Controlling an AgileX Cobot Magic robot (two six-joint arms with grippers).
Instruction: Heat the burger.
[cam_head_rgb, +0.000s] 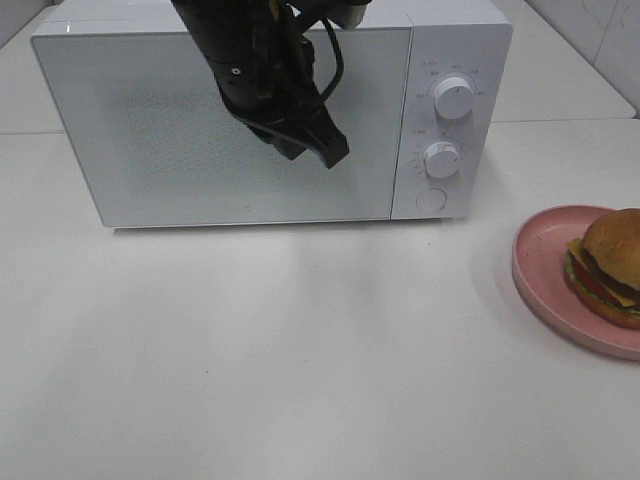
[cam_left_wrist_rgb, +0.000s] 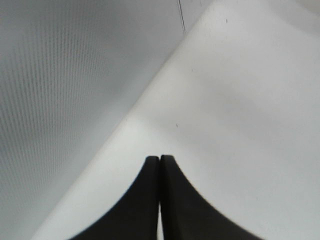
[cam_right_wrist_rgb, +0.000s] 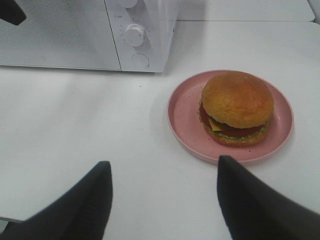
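Resting on a pink plate (cam_right_wrist_rgb: 182, 122) at the 3 o'clock edge of the white worktop (cam_head_rgb: 300, 350) in the high view: one burger (cam_right_wrist_rgb: 236, 107), golden-brown bun, dark patty, tomato, cheese and lettuce, untouched. Right hand (cam_right_wrist_rgb: 165, 200), fingers spread wide and empty, hangs above the worktop near the plate; left hand (cam_head_rgb: 322, 150), fingers pressed together on nothing, hangs before the closed door of the white microwave (cam_head_rgb: 150, 150) at 12 o'clock.
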